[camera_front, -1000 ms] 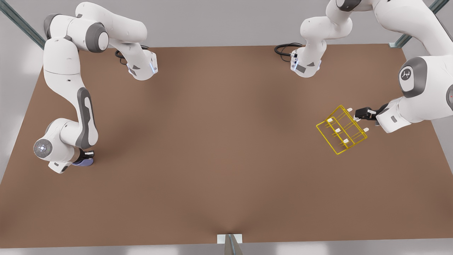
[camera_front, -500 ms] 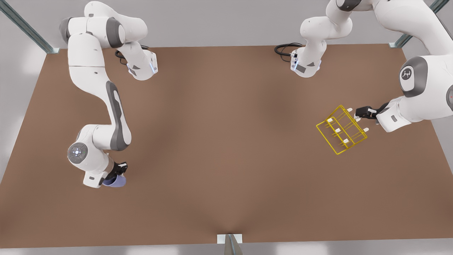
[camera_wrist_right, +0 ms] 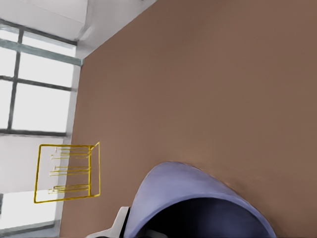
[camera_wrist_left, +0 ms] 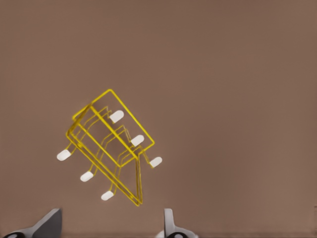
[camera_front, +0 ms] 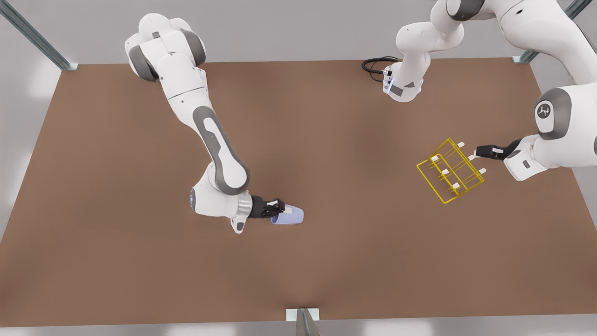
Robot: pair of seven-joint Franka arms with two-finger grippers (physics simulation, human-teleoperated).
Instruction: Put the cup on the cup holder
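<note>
Lavender-blue cup (camera_front: 288,216) on its side, in right claw (camera_front: 278,210)

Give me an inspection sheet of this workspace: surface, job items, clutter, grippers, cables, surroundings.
Surface: brown table, flat and bare around the job's things.
Cup: lavender-blue, carried on its side by the right gripper, near the table's middle.
Cup holder: yellow wire rack with white-tipped pegs, towards the front view's right, no cup on it.
Clutter: nothing seen.
Right gripper: shut on the cup.
Left gripper: fingers open, beside the cup holder's edge, apart from it.
Cables: black cable loop at one arm's base.
Surroundings: grey metal frame struts at the table's corners; bright windows beyond.
</note>
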